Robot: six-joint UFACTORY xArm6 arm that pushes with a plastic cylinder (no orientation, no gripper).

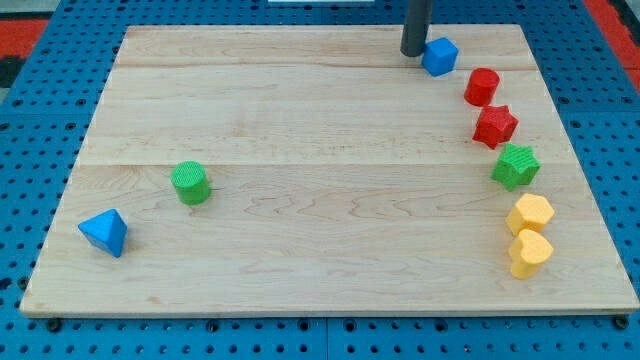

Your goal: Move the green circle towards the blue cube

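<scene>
The green circle (190,183) is a short green cylinder standing at the view's left on the wooden board. The blue cube (439,56) sits near the view's top right, far from the green circle. My tip (414,53) stands just left of the blue cube, touching it or very nearly so. The rod rises out of the view's top.
A blue triangular block (105,232) lies at the lower left. Down the right side run a red cylinder (482,87), a red star (495,126), a green star (516,166), a yellow hexagon (530,214) and a yellow heart (529,252). The wooden board (320,240) lies on blue pegboard.
</scene>
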